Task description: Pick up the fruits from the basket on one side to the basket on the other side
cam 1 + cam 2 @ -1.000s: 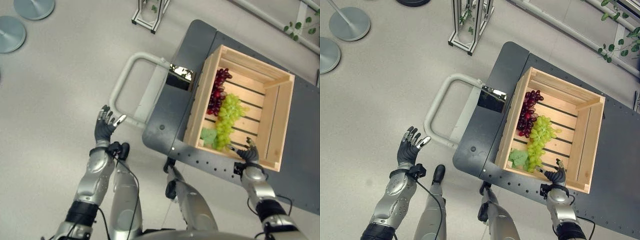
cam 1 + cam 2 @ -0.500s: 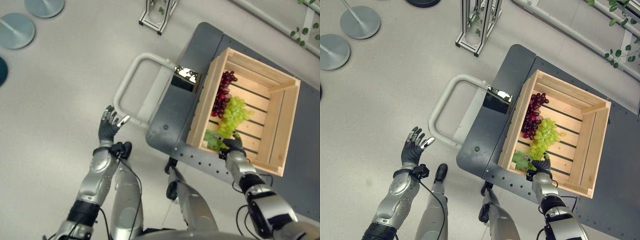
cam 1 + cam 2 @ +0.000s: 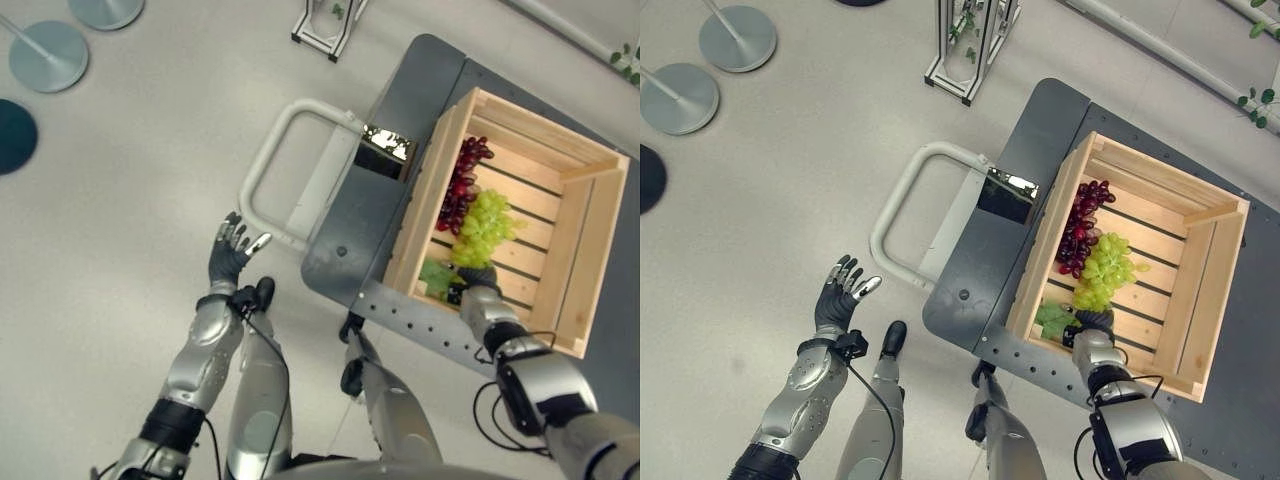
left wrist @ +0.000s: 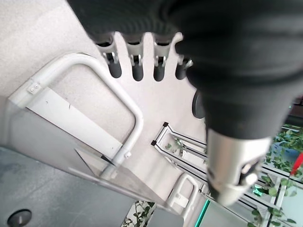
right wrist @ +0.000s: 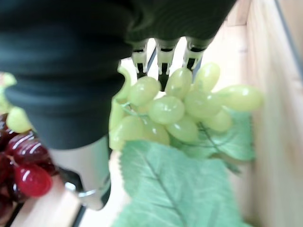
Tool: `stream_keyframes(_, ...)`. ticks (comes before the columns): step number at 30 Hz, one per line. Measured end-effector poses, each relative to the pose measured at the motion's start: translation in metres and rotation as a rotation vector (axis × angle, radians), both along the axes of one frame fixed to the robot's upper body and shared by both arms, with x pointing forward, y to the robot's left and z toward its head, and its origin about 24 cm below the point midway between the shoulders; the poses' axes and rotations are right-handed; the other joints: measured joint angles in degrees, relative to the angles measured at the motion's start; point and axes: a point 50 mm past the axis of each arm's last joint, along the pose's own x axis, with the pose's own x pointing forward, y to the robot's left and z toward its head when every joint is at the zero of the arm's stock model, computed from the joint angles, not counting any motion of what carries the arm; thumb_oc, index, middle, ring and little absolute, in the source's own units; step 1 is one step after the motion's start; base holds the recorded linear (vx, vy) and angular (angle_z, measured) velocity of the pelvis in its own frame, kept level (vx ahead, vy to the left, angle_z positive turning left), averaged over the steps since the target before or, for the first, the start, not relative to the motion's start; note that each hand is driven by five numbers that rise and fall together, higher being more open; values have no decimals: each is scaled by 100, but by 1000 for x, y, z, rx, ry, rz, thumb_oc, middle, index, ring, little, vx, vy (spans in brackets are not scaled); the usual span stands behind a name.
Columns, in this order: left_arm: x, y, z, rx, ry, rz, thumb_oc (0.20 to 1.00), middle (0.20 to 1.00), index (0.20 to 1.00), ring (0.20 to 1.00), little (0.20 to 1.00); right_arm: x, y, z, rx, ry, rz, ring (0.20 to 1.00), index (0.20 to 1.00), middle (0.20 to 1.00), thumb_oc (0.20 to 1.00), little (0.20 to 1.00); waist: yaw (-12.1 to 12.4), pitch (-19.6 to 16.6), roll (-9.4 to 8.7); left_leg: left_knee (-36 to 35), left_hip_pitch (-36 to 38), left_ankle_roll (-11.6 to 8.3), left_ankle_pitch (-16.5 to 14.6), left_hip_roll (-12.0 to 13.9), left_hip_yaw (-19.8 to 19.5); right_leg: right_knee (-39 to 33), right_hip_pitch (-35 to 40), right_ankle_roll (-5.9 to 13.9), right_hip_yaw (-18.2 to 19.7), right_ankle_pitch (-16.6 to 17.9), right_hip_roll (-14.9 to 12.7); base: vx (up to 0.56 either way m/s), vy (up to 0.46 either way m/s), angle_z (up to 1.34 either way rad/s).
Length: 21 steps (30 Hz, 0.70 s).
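A wooden crate point(image 3: 590, 255) stands on a dark cart. It holds a bunch of green grapes point(image 3: 485, 222) with a green leaf point(image 5: 180, 189) and a bunch of red grapes point(image 3: 1080, 225) beside it. My right hand point(image 3: 1096, 327) reaches over the crate's near wall, at the leafy near end of the green grapes point(image 5: 175, 109). Its fingers point(image 5: 163, 59) run straight onto the bunch and the thumb point(image 5: 90, 182) stays uncurled beside it. My left hand point(image 3: 232, 255) hovers open over the floor, left of the cart.
The cart's deck point(image 3: 365, 215) has a white loop handle point(image 3: 300, 110) on its left, close to my left hand. Round stand bases point(image 3: 735, 38) and a metal frame point(image 3: 975, 45) stand on the floor further off. A shiny black block point(image 3: 385, 148) sits by the crate.
My right hand has moved left from the crate's near rim into the crate, onto the near end of the green grapes. The camera has shifted. The left hand keeps its pose.
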Motion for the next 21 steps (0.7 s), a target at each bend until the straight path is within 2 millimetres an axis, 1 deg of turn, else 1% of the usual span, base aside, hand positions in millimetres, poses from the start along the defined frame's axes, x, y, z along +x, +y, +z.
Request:
stream_keyframes(3, 0, -1, 2, 3, -8, -7, 1000, 1000, 1000, 1000, 1000, 3, -4, 5, -7, 13, -14, 1000, 1000, 1000, 1000, 1000, 2, 9, 119, 1, -77, 18, 19, -22, -36, 0, -41, 7, -62, 3, -23, 16, 20, 9)
stream_keyframes(7, -1, -7, 6, 4, -25, -36, 1000, 1000, 1000, 1000, 1000, 2, -11, 8, -22, 29, -45, 1000, 1000, 1000, 1000, 1000, 18, 8, 152, 10, -152, 51, 43, -78, -60, 0, -92, 35, -121, 22, -82, 12, 17, 8)
stream_keyframes(9, -1, -9, 6, 11, -24, -49, 1000, 1000, 1000, 1000, 1000, 1, -18, 11, -35, 40, -62, 928, 928, 928, 928, 928, 43, 6, 166, 11, -223, 77, 63, -121, -66, -1, -149, 59, -136, 36, -124, 11, 21, 8)
stream_keyframes(10, -1, -10, 6, 12, -24, -51, 1000, 1000, 1000, 1000, 1000, 1, -22, 13, -45, 44, -76, 765, 765, 765, 765, 765, 55, 4, 174, 21, -278, 91, 73, -149, -80, 0, -195, 72, -142, 47, -149, 12, 16, 5)
stream_keyframes(11, -1, -9, 6, 12, -24, -50, 1000, 1000, 1000, 1000, 1000, 0, -24, 14, -49, 47, -82, 388, 388, 388, 388, 388, 69, 4, 175, 21, -302, 100, 80, -162, -82, -1, -216, 77, -143, 50, -162, 13, 5, 6)
stream_keyframes(12, -1, -9, 7, 14, -27, -51, 1000, 1000, 1000, 1000, 1000, -1, -28, 14, -56, 57, -96, 200, 200, 200, 200, 200, 115, 3, 177, 28, -341, 106, 84, -181, -87, -1, -245, 84, -146, 54, -179, 12, 4, 5)
stream_keyframes(17, 0, -9, 9, 13, -41, -49, 1000, 1000, 1000, 1000, 1000, -4, -45, 24, -93, 65, -150, 200, 200, 200, 200, 200, 147, 3, 191, 108, -594, 132, 103, -246, -153, -1, -428, 109, -178, 76, -229, 5, 6, 7)
stream_keyframes(21, 1, -10, 11, 12, -50, -51, 1000, 1000, 1000, 1000, 1000, -5, -51, 27, -110, 57, -172, 200, 200, 200, 200, 200, 149, -4, 229, 116, -669, 141, 109, -267, -168, -1, -485, 118, -194, 82, -246, 2, 1, 1)
